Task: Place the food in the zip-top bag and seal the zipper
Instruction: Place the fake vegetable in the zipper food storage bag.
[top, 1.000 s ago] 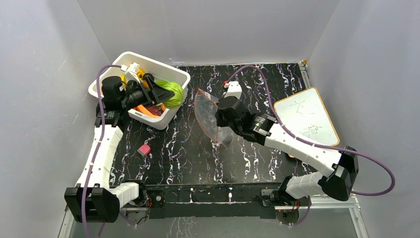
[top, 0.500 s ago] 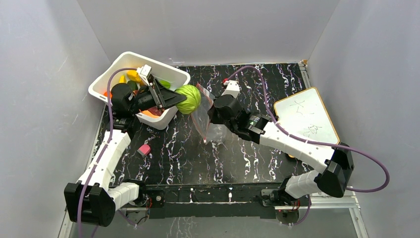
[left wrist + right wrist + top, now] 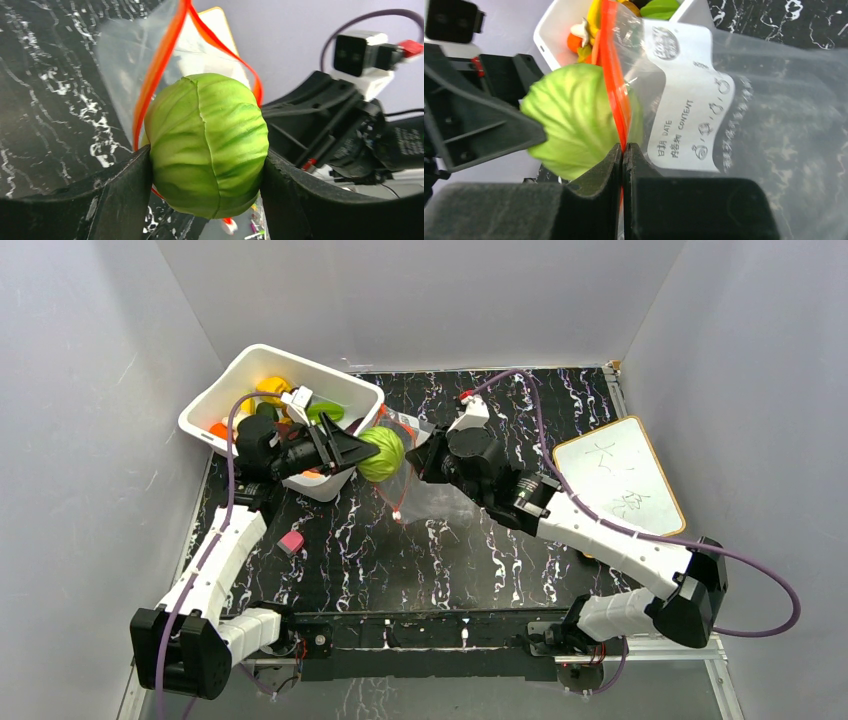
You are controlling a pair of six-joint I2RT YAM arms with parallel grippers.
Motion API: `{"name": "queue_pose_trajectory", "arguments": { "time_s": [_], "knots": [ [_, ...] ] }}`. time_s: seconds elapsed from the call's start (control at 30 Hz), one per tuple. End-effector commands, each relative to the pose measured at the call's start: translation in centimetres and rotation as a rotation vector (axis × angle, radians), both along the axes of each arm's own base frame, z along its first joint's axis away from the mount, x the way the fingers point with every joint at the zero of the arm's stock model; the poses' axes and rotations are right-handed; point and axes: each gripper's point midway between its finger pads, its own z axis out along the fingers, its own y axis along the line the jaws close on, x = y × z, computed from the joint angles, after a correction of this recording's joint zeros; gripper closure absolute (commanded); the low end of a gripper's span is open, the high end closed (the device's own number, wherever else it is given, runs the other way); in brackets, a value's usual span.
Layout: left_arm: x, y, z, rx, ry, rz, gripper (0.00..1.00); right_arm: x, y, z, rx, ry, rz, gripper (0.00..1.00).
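Left pincer point(image 3: 205, 170) clamping cabbage point(image 3: 207, 145) at zip-top bag point(image 3: 774, 125) mouth, right pincer point(image 3: 623, 160) pinching zipper point(image 3: 616, 75), arms angled inward

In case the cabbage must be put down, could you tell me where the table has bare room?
The table is bare in the near middle, between the pink block and the right arm, and at the far side between bag and whiteboard. It is crowded around bin and cabbage.

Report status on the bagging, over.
Left claw gripping cabbage at zip-top bag mouth. Right claw shut on zipper, mouth open. No obstruction seen.
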Motion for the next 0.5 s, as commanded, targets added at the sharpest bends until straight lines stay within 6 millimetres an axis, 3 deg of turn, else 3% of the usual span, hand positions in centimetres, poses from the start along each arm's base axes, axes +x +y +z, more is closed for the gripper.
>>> {"name": "queue_pose_trajectory", "arguments": {
  "time_s": [0.0,0.47],
  "knots": [
    [0.2,0.7,0.0,0.073,-0.04,0.057,0.62,-0.5,0.8,3.6,0.115,-0.086,0.06,1.0],
    [1.3,0.6,-2.9,0.125,0.089,0.069,0.61,-0.7,3.1,2.9,0.142,-0.11,0.153,1.0]
  ]
}}
